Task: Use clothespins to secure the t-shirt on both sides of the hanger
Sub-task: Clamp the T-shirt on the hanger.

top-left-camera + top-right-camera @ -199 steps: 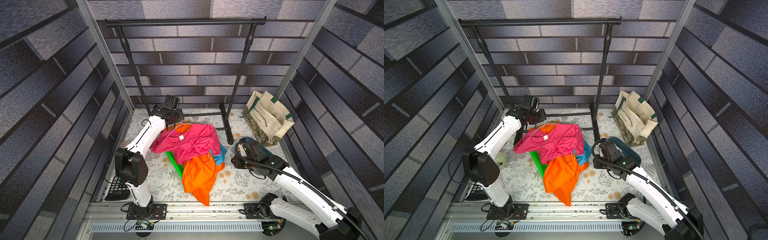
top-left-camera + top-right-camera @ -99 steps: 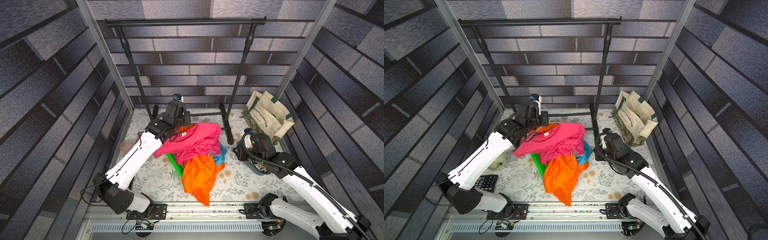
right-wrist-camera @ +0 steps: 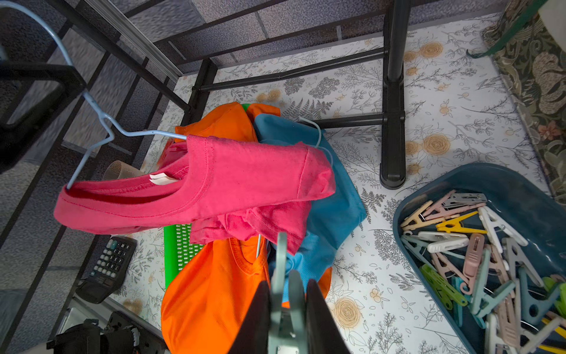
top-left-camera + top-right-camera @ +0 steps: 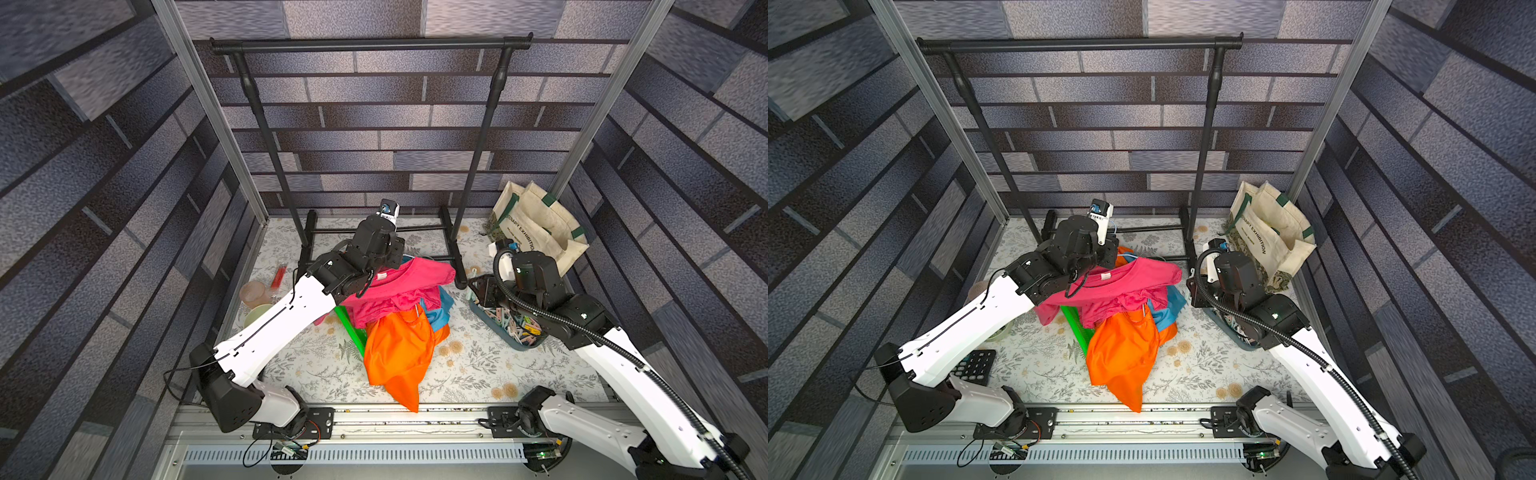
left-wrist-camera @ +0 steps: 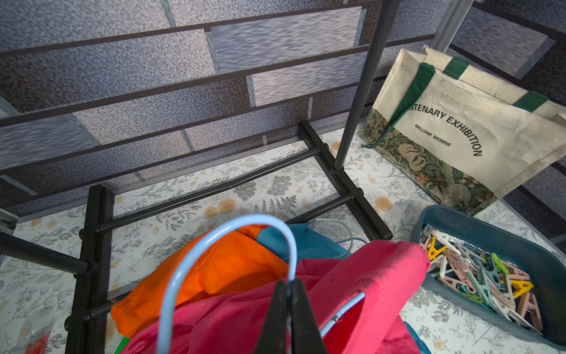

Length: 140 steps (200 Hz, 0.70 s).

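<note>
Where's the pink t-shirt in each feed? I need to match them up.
In a top view: pink t-shirt at centre, above the orange shirt.
In a top view: pink t-shirt likewise at centre.
Left wrist: pink t-shirt on the blue hanger.
Right wrist: pink t-shirt beyond the held clothespin.
Shared landmark: the orange shirt.

Tote bag [image 5: 477, 128], upper line: is showing "NTENARY EXHIBITION" in arched black capitals, its beginning hiding behind a green strap.
Tote bag, lower line: is showing "WILLIAM MORRIS".
Calculator [image 3: 107, 269] keys: are showing markings too small to read.
</note>
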Each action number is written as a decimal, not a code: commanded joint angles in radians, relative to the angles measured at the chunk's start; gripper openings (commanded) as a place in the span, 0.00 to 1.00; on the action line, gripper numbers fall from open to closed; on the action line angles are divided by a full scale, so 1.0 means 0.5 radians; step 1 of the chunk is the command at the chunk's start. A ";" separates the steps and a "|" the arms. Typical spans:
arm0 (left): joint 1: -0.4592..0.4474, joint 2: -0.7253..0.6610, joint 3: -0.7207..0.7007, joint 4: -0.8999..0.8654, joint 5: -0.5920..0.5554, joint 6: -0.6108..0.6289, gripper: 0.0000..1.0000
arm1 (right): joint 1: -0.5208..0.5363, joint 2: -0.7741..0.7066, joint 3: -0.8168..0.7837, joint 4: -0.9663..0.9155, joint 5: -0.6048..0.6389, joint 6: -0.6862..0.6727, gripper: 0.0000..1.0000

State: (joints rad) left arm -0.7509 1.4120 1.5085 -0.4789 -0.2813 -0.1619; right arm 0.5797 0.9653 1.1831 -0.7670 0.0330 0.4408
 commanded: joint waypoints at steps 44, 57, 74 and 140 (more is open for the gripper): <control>0.134 -0.287 0.146 -0.015 0.378 0.097 0.00 | -0.015 0.159 0.430 0.058 -0.243 -0.335 0.00; 0.179 -0.323 0.204 -0.049 0.399 0.099 0.00 | -0.014 0.202 0.536 0.059 -0.277 -0.402 0.00; 0.220 -0.358 0.288 -0.073 0.425 0.125 0.00 | -0.015 0.250 0.651 0.064 -0.300 -0.485 0.00; 0.269 -0.370 0.614 -0.123 0.497 0.181 0.00 | -0.017 0.401 1.044 0.295 -0.756 -0.506 0.00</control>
State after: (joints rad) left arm -0.6216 1.2449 1.7874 -0.5346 -0.0715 -0.0883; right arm 0.5793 1.1580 1.6566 -0.7136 -0.2073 0.1917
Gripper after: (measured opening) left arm 0.067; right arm 0.196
